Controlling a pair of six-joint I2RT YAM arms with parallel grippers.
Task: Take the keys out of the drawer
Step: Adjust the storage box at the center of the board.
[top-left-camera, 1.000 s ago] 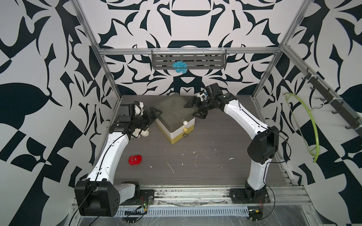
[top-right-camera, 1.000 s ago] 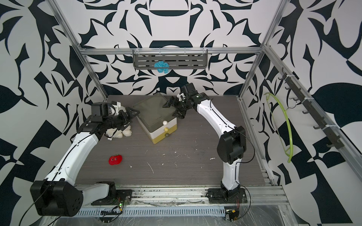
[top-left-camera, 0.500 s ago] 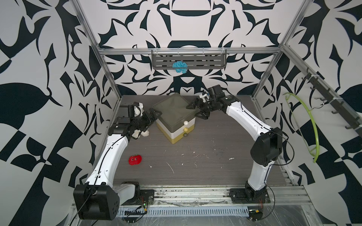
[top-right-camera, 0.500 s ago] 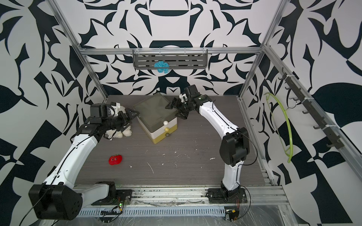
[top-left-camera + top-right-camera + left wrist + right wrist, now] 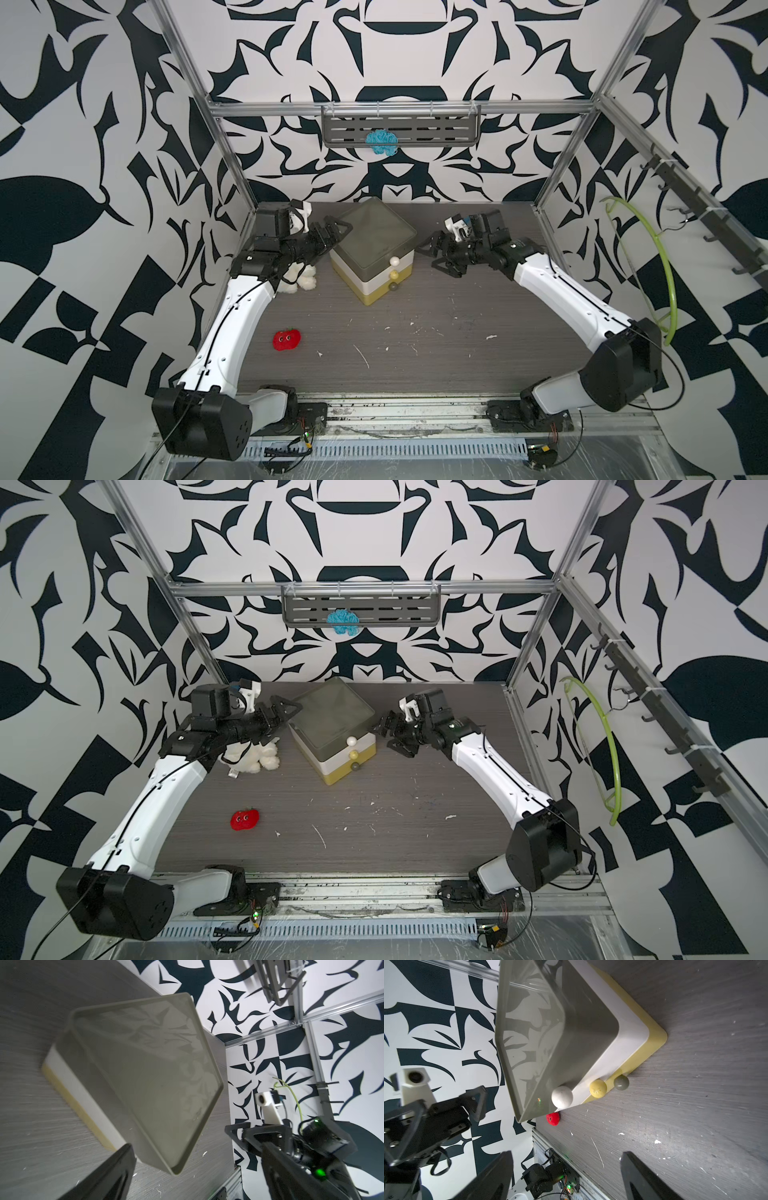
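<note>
Backing off the drawer unit (image 5: 376,237), the right gripper (image 5: 434,255) now hangs just right of it, jaws spread and empty. The left gripper (image 5: 337,236), jaws wide too, sits at its upper-left corner. The keys are hidden; all three drawers (image 5: 404,271) are shut.

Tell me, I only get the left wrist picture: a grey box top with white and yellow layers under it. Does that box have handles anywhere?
Observer: Yes. The right wrist view shows the drawer box from its front: a white knob, a yellow knob and a grey knob, one per drawer.
Operator: Is any drawer open?
Observer: No. In both top views all three fronts look pushed in, and no keys show anywhere.
Operator: Anything else lying about?
Observer: A red plush strawberry lies on the table, left of the box and nearer the robot's base.
</note>
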